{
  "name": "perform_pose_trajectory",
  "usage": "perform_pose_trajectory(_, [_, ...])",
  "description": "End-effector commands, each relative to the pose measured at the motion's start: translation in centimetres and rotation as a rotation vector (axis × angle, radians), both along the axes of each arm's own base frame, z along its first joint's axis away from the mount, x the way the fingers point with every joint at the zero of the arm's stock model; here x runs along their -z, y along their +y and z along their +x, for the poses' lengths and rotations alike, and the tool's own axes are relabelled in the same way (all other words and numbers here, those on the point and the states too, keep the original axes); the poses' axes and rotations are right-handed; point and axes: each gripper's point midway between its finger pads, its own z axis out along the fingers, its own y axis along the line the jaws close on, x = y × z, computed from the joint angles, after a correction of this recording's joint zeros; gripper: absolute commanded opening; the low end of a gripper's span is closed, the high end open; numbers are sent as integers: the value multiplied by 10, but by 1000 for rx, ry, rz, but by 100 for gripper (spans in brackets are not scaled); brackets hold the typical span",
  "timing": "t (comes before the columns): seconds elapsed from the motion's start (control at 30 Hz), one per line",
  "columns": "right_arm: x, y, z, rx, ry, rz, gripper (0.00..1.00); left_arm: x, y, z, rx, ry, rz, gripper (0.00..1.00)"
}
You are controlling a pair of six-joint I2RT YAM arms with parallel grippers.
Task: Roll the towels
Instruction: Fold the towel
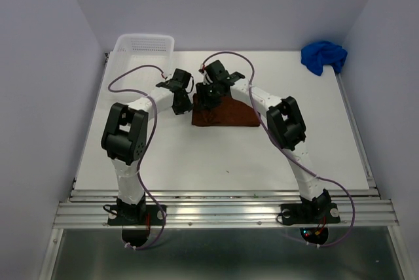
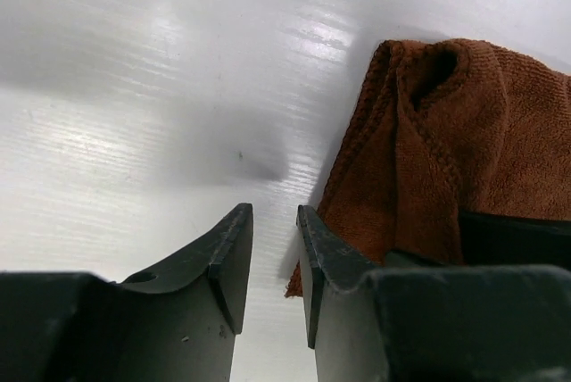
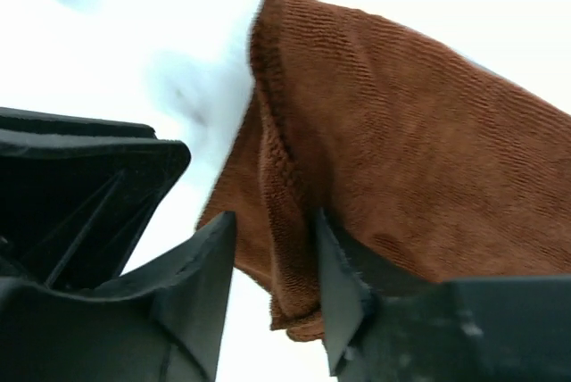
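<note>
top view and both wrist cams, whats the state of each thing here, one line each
rust-brown towel: lying mostly flat, edge by the grippers folded over, not rolled up
blue towel: crumpled in a heap at the far right, not rolled
white basket: upright at the far left
left gripper: open, nothing between the jaws, beside the brown towel's edge
right gripper: open, the brown towel's folded edge in the gap

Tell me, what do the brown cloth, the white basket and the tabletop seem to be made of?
Brown towel: soft cloth, matte, with ribbed looped pile like terry. Basket: probably white plastic, its walls a grid of small holes. Table: smooth white, slightly glossy sheet with faint streaks; plastic or coated board, hard to tell.
</note>
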Motion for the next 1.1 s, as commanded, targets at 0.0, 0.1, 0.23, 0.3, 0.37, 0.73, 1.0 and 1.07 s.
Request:
perform_pose_trajectory(0.0, [-59, 22, -2, -69, -85, 141, 51, -26, 11, -3, -21, -49, 6, 38])
perform_pose_trajectory(0.1, [-78, 25, -6, -104, -112, 181, 61, -30, 20, -5, -43, -55, 2, 39])
perform_pose_trajectory(0.23, [-102, 18, -6, -96, -173, 176, 75, -41, 25, -4, -55, -79, -6, 41])
perform_pose_trajectory(0.3, [-109, 13, -7, -93, -196, 166, 85, -48, 24, -3, -49, -94, -14, 43])
perform_pose_trajectory(0.37, [-127, 3, -6, -67, -249, 151, 99, -55, 22, -1, -38, -108, -28, 45])
perform_pose_trajectory(0.73, [-120, -108, 26, 264, -251, 22, 100, -81, -29, 10, 149, -170, -116, 91])
perform_pose_trajectory(1.0, [-86, -163, 46, 367, -198, -29, 100, -68, -68, 0, 254, -112, -137, 86])
perform_pose_trajectory(1.07, [-78, -170, 53, 381, -200, -52, 100, -57, -66, -8, 256, -80, -129, 83])
